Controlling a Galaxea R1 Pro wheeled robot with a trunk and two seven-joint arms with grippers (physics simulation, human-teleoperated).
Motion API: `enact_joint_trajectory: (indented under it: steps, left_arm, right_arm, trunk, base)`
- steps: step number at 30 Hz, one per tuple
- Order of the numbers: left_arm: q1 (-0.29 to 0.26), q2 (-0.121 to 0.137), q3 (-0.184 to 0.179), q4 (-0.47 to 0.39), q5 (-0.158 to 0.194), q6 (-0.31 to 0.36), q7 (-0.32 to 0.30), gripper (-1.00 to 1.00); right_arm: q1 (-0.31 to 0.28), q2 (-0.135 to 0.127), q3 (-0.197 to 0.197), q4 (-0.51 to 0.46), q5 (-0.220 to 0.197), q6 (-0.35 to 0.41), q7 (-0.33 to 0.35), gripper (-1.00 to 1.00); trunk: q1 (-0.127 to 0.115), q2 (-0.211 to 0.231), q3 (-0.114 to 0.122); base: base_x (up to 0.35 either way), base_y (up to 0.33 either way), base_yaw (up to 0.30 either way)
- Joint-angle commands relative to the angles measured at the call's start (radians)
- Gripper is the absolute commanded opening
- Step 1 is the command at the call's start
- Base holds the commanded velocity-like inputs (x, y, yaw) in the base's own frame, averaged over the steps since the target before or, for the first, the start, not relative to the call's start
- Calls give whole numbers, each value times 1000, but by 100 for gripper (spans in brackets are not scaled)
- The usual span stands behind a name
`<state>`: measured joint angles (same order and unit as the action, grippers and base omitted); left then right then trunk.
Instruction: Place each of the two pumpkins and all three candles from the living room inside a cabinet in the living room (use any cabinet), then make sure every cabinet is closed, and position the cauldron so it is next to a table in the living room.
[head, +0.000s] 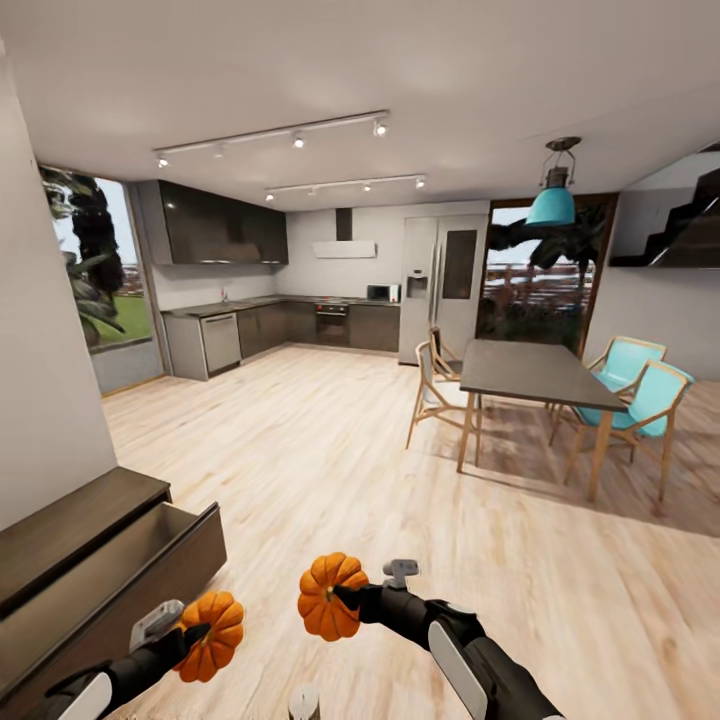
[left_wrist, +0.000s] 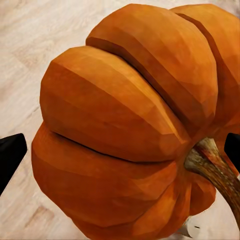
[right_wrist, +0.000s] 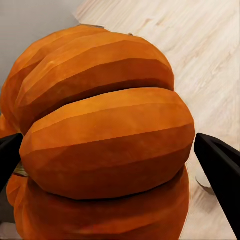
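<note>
Left pumpkin: it sits in the left gripper, low at the left of the head view; it is close to the open cabinet drawer but not over it yet

Right pumpkin: it sits in the right gripper, just beside the left one; the two do not seem to touch, but I cannot be sure

Left jaws: clenched on the pumpkin; in the left wrist view a black finger sits at each side of the orange ball; the brown stem points off to one side

Right jaws: clenched on the other pumpkin too; a black finger presses on each side of its fat middle

How they feel, I think: hard and bumpy, not squishy; light enough for one arm each; round and smooth, so they could roll or slip if the squeeze goes loose

Best place to hold: across the wide middle, with the fingers on the ribs, like now; the stem looks thin and is not a good handle

Cabinet: long, low and dark brown, along the left wall; one drawer is pulled out and looks empty where I can see in

Next step, my guess: bring each pumpkin over the drawer and let go low down, so it does not bounce or roll out

Floor: pale wood

Far off: a dining table with chairs, and a grey kitchen; these are not for this job
</note>
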<state>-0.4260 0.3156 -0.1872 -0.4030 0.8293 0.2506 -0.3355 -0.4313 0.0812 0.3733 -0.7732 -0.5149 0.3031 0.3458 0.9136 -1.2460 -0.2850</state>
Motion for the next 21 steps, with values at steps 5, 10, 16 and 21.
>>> enact_joint_trajectory:
  steps: [5, 10, 16, 21]
  left_arm:
    - [-1, 1, -4, 0, 6, 4, 0, -100]
    - [-2, 0, -4, 0, 5, 3, 0, -100]
    - [-1, 0, -4, 1, 5, 3, 0, -100]
    - [-1, 0, -3, 1, 5, 3, 0, -100]
  right_arm:
    - [-1, 0, -1, -1, -13, 7, -1, -100]
    - [-1, 0, -1, -1, -13, 7, -1, -100]
    - [-1, -2, 47, -1, -14, 7, -7, -100]
    - [-1, -4, 61, -1, -14, 7, -11, -100]
  trunk:
    - [0, -1, -1]
    - [0, -1, -1]
    - [0, -1, -1]
    - [0, -1, -1]
  base:
    - [266, 0, 274]
    - [302, 0, 274]
    - [51, 0, 274]
    - [9, 0, 274]
